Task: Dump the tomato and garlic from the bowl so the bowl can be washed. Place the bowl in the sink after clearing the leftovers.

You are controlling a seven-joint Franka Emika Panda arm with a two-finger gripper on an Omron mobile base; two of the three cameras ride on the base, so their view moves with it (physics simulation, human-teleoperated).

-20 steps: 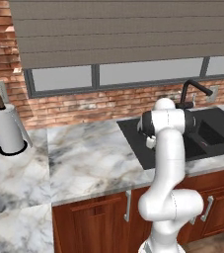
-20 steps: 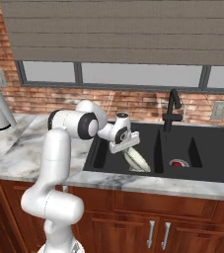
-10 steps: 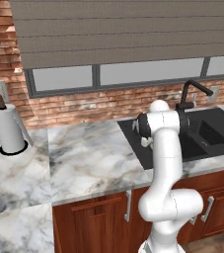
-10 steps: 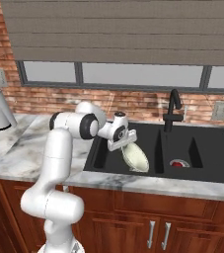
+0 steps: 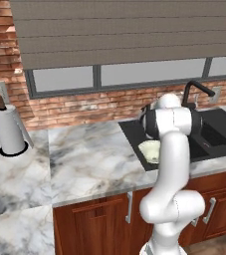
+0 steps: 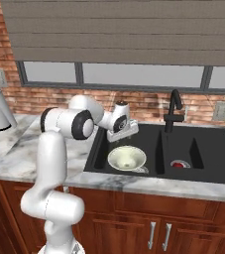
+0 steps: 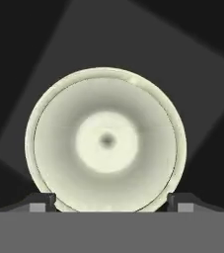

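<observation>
Empty bowl [image 6: 127,158] sits in sink's [image 6: 203,167] left basin.

Marble counter [image 5: 84,164], paper towel roll [image 5: 9,130] at its left, black sink [image 6: 198,171] holding cream bowl [image 6: 126,158]

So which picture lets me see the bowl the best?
The hand view: the bowl faces the camera, its whole round inside plain to see. The right base view shows it smaller, sitting in the sink below the gripper. In the left base view the arm partly hides it.

White glossy arm [image 6: 52,163], dark joint bands, rounded segments.
</observation>
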